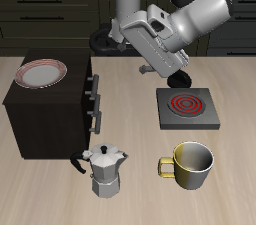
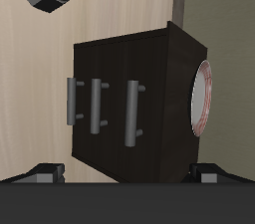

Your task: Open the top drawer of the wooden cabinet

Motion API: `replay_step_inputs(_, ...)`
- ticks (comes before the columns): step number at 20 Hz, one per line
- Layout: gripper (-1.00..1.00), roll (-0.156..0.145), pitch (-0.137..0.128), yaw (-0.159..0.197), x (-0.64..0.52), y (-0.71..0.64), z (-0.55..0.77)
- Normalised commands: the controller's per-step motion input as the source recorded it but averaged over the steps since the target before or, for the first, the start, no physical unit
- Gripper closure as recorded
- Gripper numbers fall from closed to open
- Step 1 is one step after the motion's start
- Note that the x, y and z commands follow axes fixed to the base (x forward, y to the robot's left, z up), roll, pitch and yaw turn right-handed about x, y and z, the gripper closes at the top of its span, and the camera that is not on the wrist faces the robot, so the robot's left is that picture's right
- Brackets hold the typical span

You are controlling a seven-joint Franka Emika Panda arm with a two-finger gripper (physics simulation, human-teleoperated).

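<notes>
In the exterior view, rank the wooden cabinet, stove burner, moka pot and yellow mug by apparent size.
1. wooden cabinet
2. stove burner
3. moka pot and yellow mug: they look about alike, so I won't rank them.

1 cabinet (3 drawers), 1 mug

Wooden cabinet: very dark brown, near black, on all visible faces; faint grain in the wrist view. Drawer handles: silver-grey bars, the top drawer included. Plate on the cabinet: white centre, reddish-pink rim band. Moka pot: plain silver-grey metal, black knob and handle. Mug: olive-yellow, pale grey inside. Burner plate: dark grey, with red concentric rings. Table: pale beige wood grain. Gripper: white-grey housing; fingers appear black, though poorly seen.
</notes>
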Motion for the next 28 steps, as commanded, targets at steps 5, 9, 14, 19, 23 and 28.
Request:
replay_step_inputs(5,-1.0,-0.002,0.006,0.023,0.07,0.0,-0.16)
replay_step_inputs(9,-1.0,-0.044,0.024,-0.001,0.17,-0.33,-0.11)
replay_step_inputs(14,-1.0,-0.045,0.031,-0.018,0.05,-0.2,-0.13)
replay_step_inputs(19,-1.0,-0.011,0.033,0.01,0.05,-0.12,-0.18)
replay_step_inputs(23,-1.0,-0.01,0.013,0.007,0.06,-0.08,-0.09)
replay_step_inputs(28,-1.0,-0.032,0.03,0.0,0.0,-0.15,-0.15)
